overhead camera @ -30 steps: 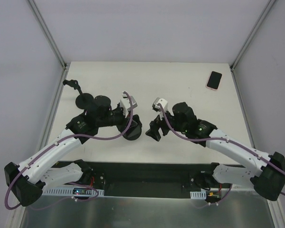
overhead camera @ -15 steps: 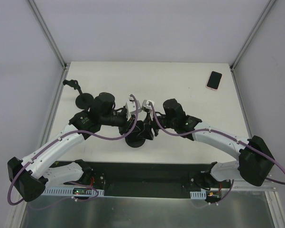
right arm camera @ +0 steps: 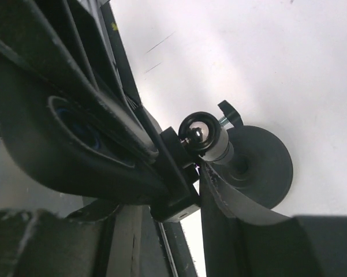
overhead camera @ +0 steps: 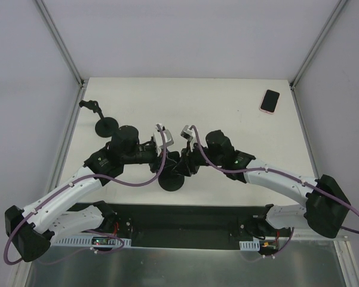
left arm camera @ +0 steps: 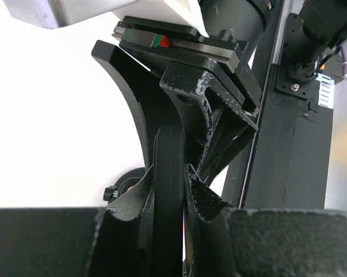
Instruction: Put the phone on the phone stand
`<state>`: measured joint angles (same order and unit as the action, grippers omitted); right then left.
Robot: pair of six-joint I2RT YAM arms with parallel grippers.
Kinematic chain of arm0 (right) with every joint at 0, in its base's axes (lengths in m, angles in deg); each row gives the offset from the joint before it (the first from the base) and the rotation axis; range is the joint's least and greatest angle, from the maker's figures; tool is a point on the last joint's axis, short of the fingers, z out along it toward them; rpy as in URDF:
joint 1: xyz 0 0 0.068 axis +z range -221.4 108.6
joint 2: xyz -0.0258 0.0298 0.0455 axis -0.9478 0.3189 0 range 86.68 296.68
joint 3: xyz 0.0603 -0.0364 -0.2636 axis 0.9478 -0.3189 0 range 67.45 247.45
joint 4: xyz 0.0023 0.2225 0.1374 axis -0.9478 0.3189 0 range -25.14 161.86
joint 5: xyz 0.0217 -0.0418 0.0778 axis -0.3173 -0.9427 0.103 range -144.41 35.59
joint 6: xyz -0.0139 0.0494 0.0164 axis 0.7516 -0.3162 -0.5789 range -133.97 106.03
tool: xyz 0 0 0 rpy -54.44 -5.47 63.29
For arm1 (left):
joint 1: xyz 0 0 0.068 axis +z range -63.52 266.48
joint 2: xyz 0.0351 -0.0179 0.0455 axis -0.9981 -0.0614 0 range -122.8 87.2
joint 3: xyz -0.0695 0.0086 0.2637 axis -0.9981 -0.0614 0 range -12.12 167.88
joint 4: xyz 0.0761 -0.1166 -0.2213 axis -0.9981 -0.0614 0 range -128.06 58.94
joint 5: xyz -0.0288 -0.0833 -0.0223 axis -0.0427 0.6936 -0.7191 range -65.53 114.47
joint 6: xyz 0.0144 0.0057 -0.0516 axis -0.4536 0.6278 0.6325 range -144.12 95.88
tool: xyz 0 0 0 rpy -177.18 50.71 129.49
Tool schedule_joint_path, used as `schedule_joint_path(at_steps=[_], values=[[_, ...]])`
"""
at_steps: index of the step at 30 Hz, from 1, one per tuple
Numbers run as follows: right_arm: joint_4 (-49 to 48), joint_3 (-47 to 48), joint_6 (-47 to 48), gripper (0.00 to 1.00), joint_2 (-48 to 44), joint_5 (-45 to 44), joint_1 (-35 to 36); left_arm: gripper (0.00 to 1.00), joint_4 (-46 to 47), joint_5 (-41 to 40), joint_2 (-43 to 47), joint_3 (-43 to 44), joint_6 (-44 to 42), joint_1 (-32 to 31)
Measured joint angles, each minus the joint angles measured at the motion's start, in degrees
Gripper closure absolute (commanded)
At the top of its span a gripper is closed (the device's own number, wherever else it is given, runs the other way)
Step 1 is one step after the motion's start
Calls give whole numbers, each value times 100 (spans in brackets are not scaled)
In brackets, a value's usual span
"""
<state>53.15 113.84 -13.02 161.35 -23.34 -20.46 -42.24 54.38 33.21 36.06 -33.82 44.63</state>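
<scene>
The phone [overhead camera: 269, 100], black with a pink case, lies flat at the table's far right, apart from both arms. The black phone stand [overhead camera: 171, 180] has its round base near the table's front middle. My left gripper [overhead camera: 166, 160] is shut on the stand's thin upright plate [left arm camera: 170, 184]. My right gripper [overhead camera: 185, 165] meets it from the right and is shut on the stand's black block [right arm camera: 179, 187] just below the ball joint [right arm camera: 199, 131]. The round base [right arm camera: 265, 167] shows behind in the right wrist view.
A second black round-based holder [overhead camera: 106, 126] with a thin jointed arm [overhead camera: 90, 105] stands at the far left. The black base rail [overhead camera: 185, 218] runs along the table's near edge, close below the stand.
My right arm has swung left from the table's middle to the stand and closed on it. The left gripper and the stand have shifted slightly toward the near edge.
</scene>
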Motion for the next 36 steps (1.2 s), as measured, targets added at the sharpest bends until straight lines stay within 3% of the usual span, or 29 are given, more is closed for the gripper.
schedule_joint_path(at_steps=[11,15,16,19,20,22,24,29,31,36], values=[[-7,-302,-1235,100,-330,-667,63,100,750,98,251,-461,302,-13],[391,-247,-1687,100,-442,-901,76,100,968,109,269,-564,326,-24],[546,-184,-1700,81,-450,-946,87,100,1010,111,271,-584,326,-35],[831,-66,-1631,38,-450,-946,92,100,1043,120,271,-597,323,-57],[898,-37,-1576,32,-452,-942,92,100,1047,129,271,-597,323,-59],[1034,-31,-1663,21,-514,-942,85,89,1029,144,273,-603,291,-66],[1150,-33,-1681,17,-741,-1012,70,63,1045,125,273,-612,247,-129],[1329,-33,-1397,11,-1550,-1410,275,29,898,87,258,-612,138,-116],[1432,-33,-1231,5,-1733,-1792,573,19,835,103,271,-610,170,-79],[1679,-28,-1069,0,-1685,-3357,1631,16,704,-50,815,-608,232,153]])
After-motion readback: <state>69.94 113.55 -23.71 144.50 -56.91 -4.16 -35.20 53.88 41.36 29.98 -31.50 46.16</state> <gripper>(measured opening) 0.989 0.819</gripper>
